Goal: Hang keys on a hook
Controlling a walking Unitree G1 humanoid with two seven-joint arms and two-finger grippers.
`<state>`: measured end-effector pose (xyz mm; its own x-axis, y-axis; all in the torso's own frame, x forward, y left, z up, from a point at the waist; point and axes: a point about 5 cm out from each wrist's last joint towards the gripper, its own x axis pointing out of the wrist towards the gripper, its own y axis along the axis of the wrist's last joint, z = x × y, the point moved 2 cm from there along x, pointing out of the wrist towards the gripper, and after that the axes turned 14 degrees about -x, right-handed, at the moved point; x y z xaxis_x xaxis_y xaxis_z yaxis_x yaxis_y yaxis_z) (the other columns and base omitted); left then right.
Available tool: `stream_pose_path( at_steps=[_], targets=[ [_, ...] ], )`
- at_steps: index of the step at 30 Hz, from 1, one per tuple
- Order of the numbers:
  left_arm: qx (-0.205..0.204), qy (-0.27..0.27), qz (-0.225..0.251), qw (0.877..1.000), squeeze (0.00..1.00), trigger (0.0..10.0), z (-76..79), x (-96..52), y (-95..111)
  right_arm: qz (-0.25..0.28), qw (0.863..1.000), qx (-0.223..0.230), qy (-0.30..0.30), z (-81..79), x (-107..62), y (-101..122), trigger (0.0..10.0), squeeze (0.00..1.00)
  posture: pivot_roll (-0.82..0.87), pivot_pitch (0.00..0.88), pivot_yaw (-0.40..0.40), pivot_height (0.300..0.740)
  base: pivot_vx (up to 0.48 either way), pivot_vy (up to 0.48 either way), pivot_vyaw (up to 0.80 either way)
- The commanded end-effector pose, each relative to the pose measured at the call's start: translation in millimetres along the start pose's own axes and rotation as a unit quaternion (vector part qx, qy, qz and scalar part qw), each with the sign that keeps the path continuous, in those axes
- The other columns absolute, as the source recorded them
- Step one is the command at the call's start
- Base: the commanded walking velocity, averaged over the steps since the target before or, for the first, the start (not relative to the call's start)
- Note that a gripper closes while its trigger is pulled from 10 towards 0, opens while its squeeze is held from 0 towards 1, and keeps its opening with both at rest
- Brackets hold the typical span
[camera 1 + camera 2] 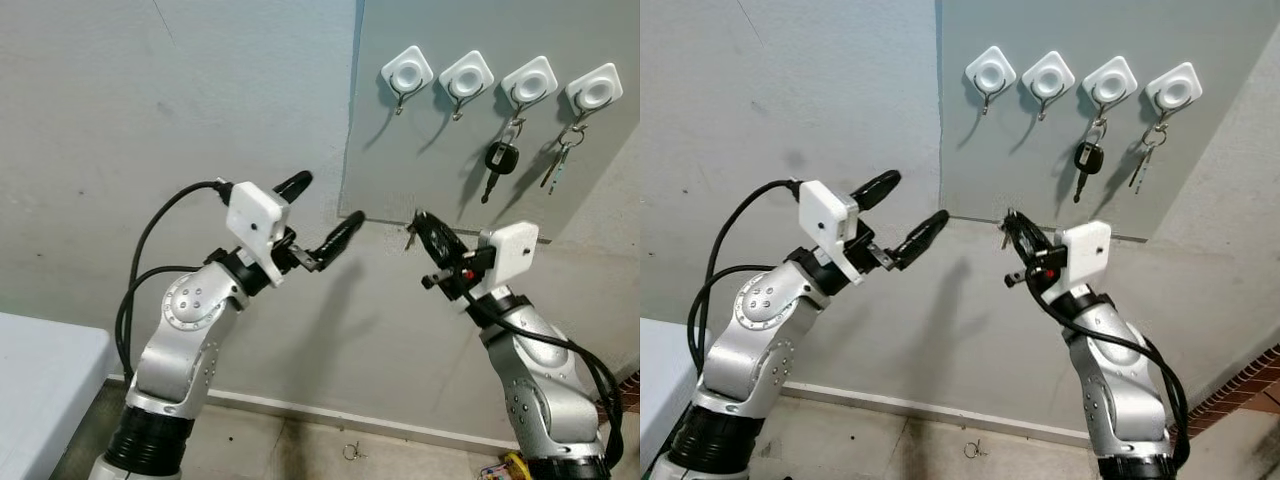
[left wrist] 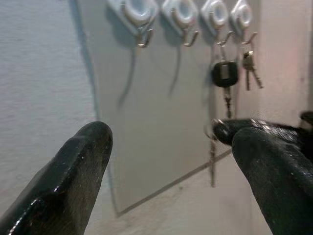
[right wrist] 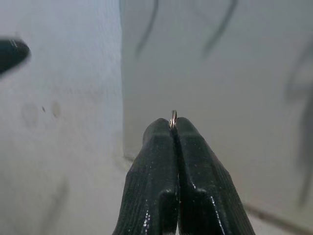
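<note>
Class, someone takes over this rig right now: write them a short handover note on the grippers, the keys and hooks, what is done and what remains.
Right gripper: shut on a key ring, raised below the hooks.
Left gripper: open, raised beside it, holding nothing.
Board: four hooks. First hook and second hook free; third holds a car key; fourth holds a key bunch.
Another ring lies on the floor.
Done: ring gripped.
Left: lift it onto a free hook, release.
</note>
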<state>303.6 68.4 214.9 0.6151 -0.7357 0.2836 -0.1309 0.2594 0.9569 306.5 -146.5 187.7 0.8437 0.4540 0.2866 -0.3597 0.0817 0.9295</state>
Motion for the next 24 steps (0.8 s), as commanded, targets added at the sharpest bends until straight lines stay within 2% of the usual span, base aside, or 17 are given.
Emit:
stream_pose_path(
  at_steps=[1, 3, 15, 24],
  targets=[
    [0.011, -0.026, 0.013, 1.0, 0.0, 10.0, 8.3, 7.4, 12, 0.027, 1.0, -0.004, 0.003, 1.9, 4.9, 16, 10.0, 0.0, -0.05, 0.0, 0.026, 0.74, 0.0, 0.0, 0.0],
    [0.008, -0.044, 0.02, 0.999, 0.0, 10.0, 14.7, 12.8, 17, 0.049, 0.999, -0.005, -0.003, 6.1, 9.5, 30, 10.0, 0.0, -0.05, 0.0, 0.033, 0.74, 0.0, 0.0, 0.0],
    [-0.003, -0.074, 0.008, 0.997, 0.0, 10.0, 27.4, 17.1, 11, 0.094, 0.995, -0.003, -0.019, 13.6, 20.3, 56, 10.0, 0.0, -0.07, 0.0, 0.052, 0.74, 0.0, 0.0, 0.0],
    [-0.007, -0.083, 0.008, 0.996, 0.0, 10.0, 32.9, 19.1, 11, 0.113, 0.993, 0.006, -0.026, 19.3, 27.3, 66, 10.0, 0.0, -0.06, 0.0, 0.053, 0.74, 0.0, 0.0, 0.0]
  ],
)
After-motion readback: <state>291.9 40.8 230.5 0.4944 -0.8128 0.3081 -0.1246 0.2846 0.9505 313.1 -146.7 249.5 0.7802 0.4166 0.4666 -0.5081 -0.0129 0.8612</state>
